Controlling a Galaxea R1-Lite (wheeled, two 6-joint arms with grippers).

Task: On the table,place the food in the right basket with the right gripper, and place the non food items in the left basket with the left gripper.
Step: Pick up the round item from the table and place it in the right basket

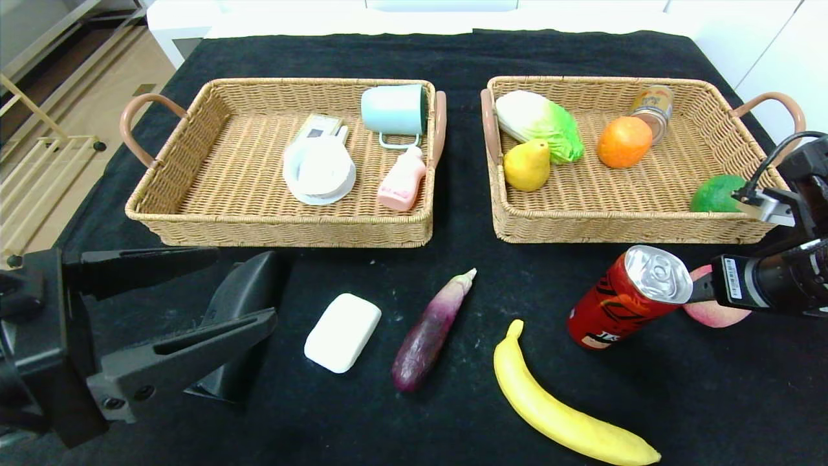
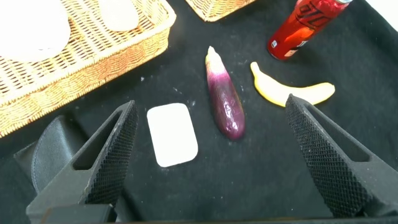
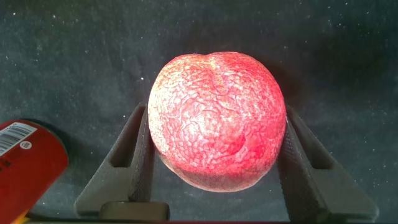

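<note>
The right gripper (image 3: pixel 214 180) has its jaws closed on the peach (image 3: pixel 216 121) at the near right of the table, just right of the red can (image 1: pixel 629 298); the right basket (image 1: pixel 621 223) lies farther, so the lift goes away; the left gripper (image 2: pixel 214 149) hovers wide open and empty, over the white soap (image 2: pixel 172 134).

A black cloth (image 1: pixel 453 58) flecked with pale specks is spread under everything. Beyond its far edge stands a white counter (image 1: pixel 291 19), with white cabinets (image 1: pixel 776 52) to the right. To the left, a cream metal rack (image 1: pixel 39 168) stands on the tan floor (image 1: pixel 110 84).
</note>
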